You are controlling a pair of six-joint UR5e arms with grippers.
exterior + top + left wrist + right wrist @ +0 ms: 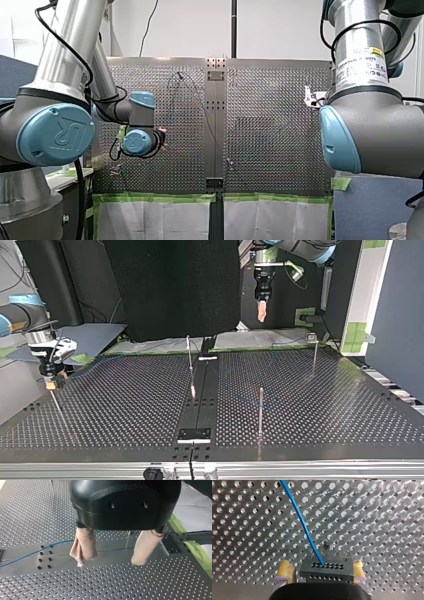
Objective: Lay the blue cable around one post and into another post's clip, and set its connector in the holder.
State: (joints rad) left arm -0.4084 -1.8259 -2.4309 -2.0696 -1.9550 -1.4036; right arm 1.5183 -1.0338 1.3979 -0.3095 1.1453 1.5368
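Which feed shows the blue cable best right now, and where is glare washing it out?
Right wrist view: best; the blue cable stands out against the table despite bright rings round the holes, entering the connector in my right gripper. Left wrist view: cable visible past my left gripper, mild sheen. Front view: table glares, cable barely shows. Top view: dark table, faint line only.

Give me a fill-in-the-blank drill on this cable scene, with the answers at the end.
1. The cable plugged into the connector is ___ in colour.
2. The connector sits between my right gripper's ___ pads.
3. My left gripper is ___, with nothing between its beige pads.
Missing words: blue; tan; open.
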